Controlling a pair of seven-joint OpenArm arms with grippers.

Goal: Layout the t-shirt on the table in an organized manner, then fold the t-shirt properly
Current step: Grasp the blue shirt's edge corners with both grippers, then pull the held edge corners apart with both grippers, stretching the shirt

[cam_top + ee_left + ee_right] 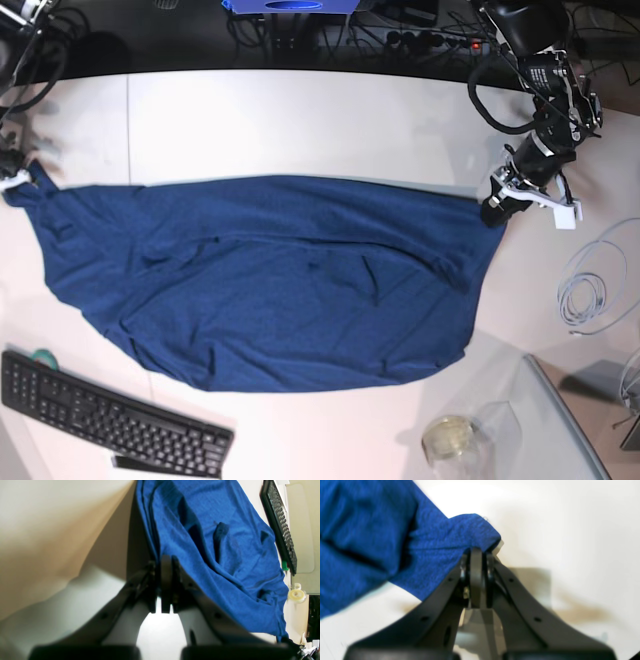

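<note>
Base view: t-shirt [270,285] stretched between left end effector [492,212] and right end effector [20,178].

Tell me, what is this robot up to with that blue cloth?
A two-armed robot is laying out the t-shirt on the table. The left gripper has its jaws shut on one end of the shirt, and the right gripper is shut on the opposite end. The fabric is stretched between them, spread wide but wrinkled, not yet folded. A keyboard lies near the table's front edge.
</note>
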